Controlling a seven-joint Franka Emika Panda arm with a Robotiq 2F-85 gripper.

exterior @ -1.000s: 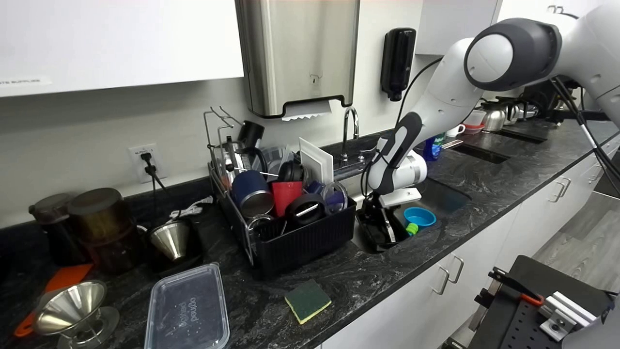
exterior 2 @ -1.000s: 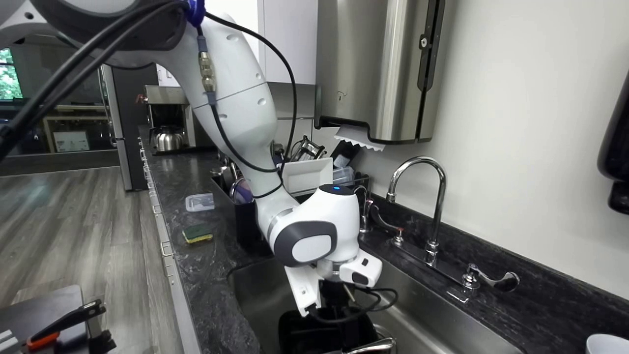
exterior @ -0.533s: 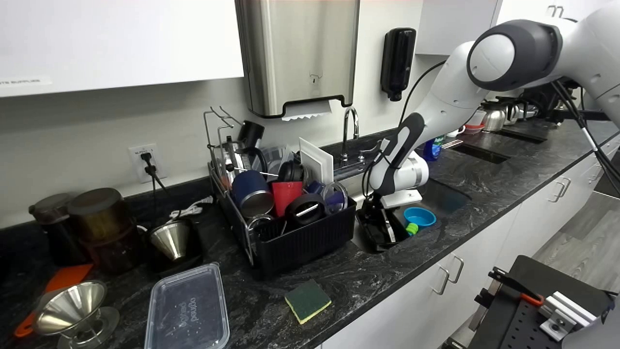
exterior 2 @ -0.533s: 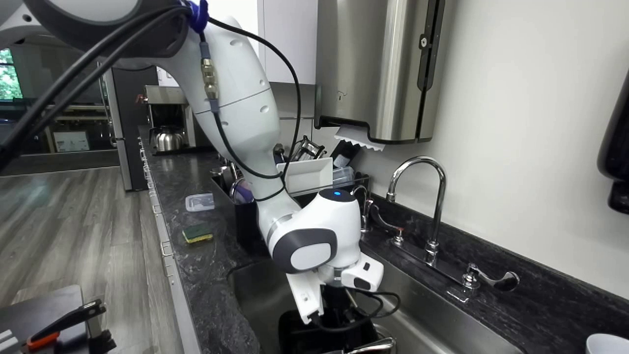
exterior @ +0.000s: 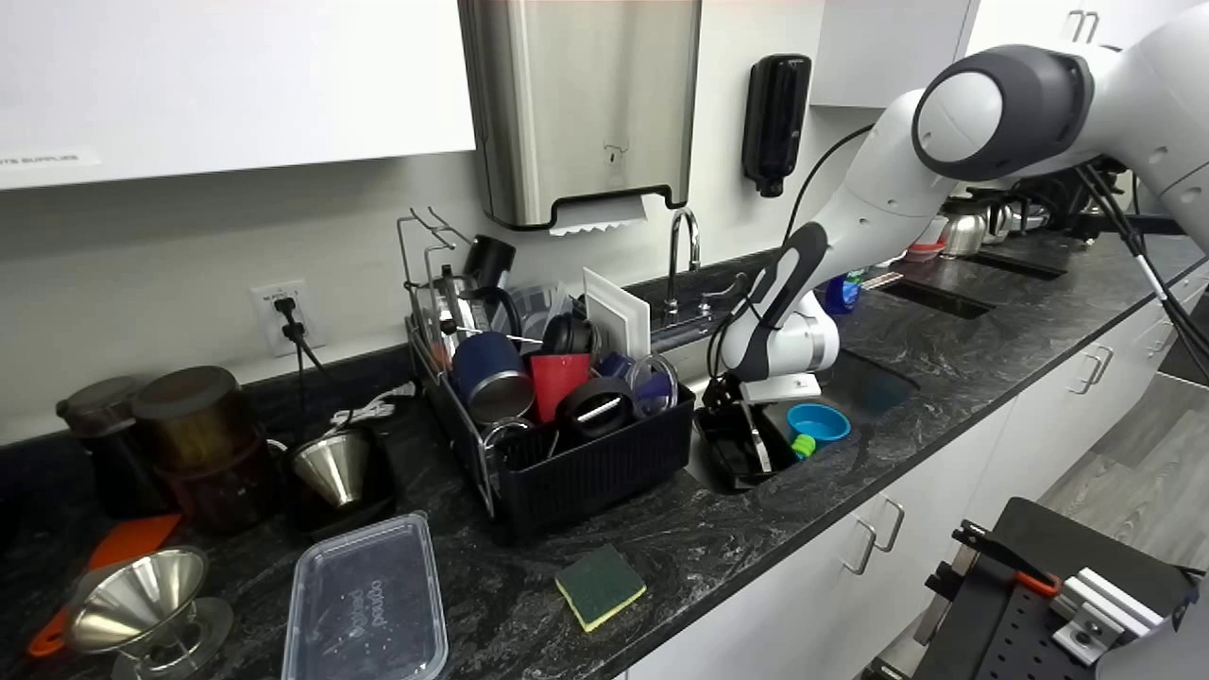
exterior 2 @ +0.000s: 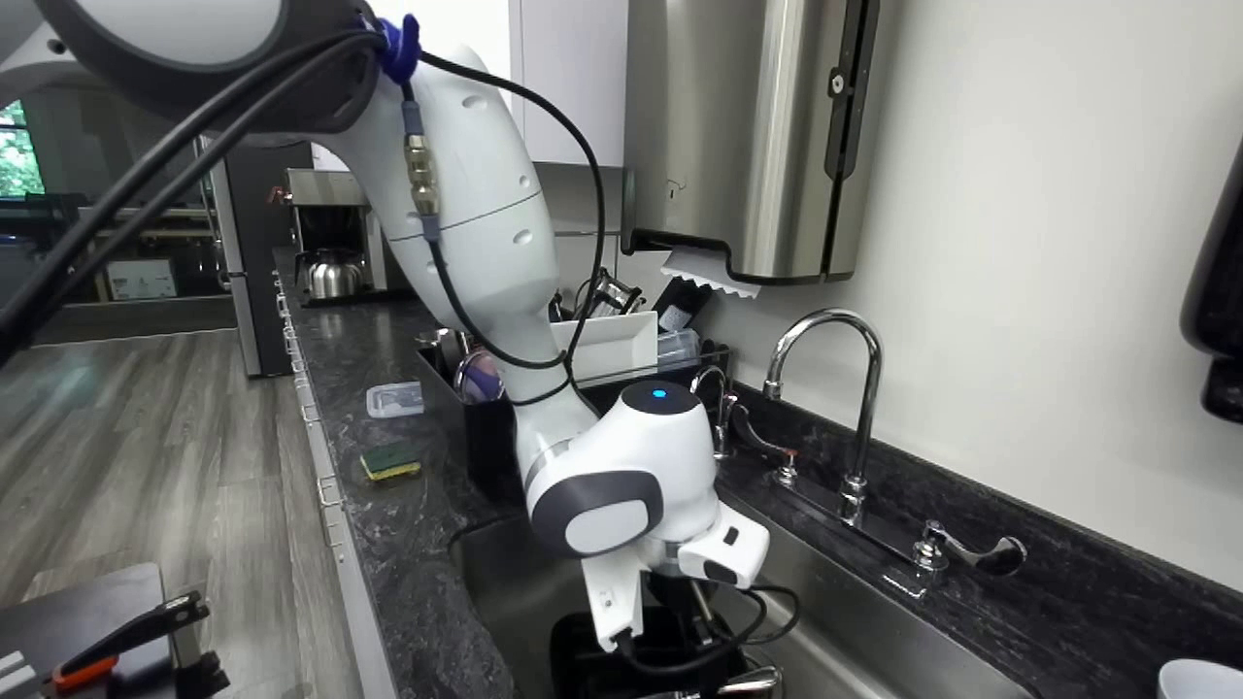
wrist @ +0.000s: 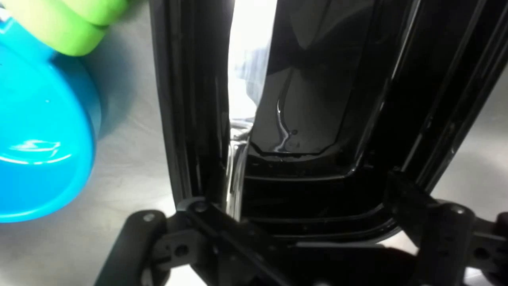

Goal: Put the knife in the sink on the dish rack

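Claw (wrist: pixel 295 198): jaws spread wide, gripping nothing
Knife (wrist: pixel 243 103): in the black tray (wrist: pixel 190 99), handle toward the claw but off-centre, on the blue bowl (wrist: pixel 43 186) side; long axis crosses the jaws' closing line, so sideways shift likely comes first
Black tray: inside the sink (exterior 2: pixel 855 646)
Dish rack (exterior: pixel 595 482): just beside the sink

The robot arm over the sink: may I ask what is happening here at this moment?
A robot arm hangs over the sink, apparently to fetch the knife for the dish rack. The knife lies in a black tray inside the sink. The pincer is open near the knife and grips nothing. The dish rack beside the sink holds, among other things, a dark blue cup and a white rectangular dish.
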